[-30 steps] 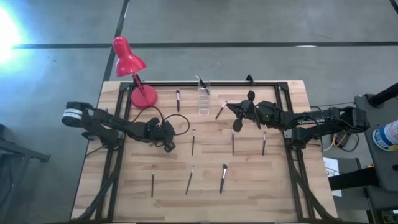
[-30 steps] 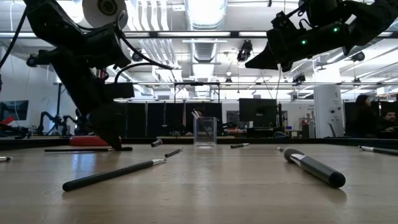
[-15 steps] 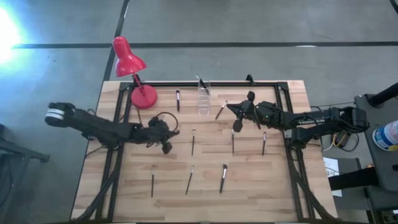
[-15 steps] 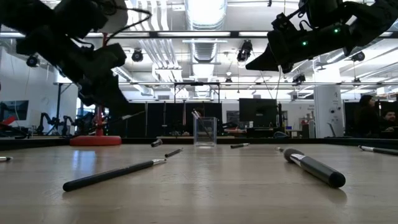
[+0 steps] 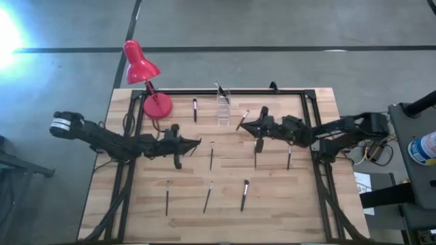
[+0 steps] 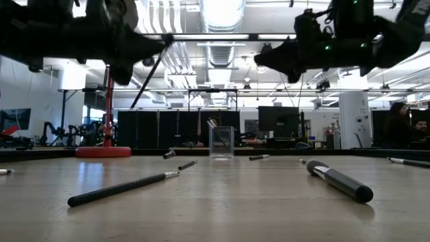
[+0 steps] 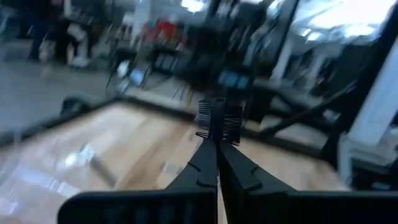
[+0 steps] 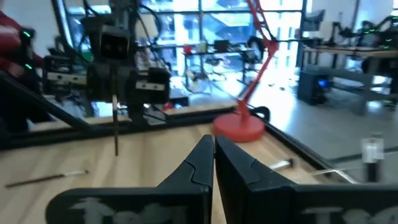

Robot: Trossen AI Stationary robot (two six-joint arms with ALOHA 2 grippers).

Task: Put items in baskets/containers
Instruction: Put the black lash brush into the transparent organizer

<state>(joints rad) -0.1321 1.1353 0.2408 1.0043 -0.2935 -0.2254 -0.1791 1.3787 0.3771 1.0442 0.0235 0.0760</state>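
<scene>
My left gripper (image 5: 197,141) is above the table's middle left, shut on a thin dark brush (image 6: 148,75) that hangs clear of the wood. My right gripper (image 5: 243,124) is shut and empty, raised just right of the clear cup (image 5: 223,109), which stands at the far middle with one brush (image 5: 219,88) in it. Several more brushes lie flat on the table, for instance one (image 5: 211,155) at the middle and one (image 5: 244,195) nearer the front. The cup also shows in the low view (image 6: 222,142). My left gripper pinches the brush near its upper end (image 6: 164,44) between its two shut fingers, which lie about level and point toward the table's right. The brush hangs slanting down below the fingertips, lifted clear of the table; the right wrist view shows it (image 8: 116,124) hanging under the gripper.
A red desk lamp (image 5: 141,64) stands with its round base (image 5: 157,105) at the far left. A black frame (image 5: 300,95) runs along the far and side edges. Loose brushes (image 5: 167,197) (image 5: 289,156) lie scattered over the near half.
My left gripper has risen from the tabletop with the brush and tipped from pointing down to about level; the brush, which lay on the wood, now hangs clear. My right gripper has shifted a little toward the table's left and turned.
</scene>
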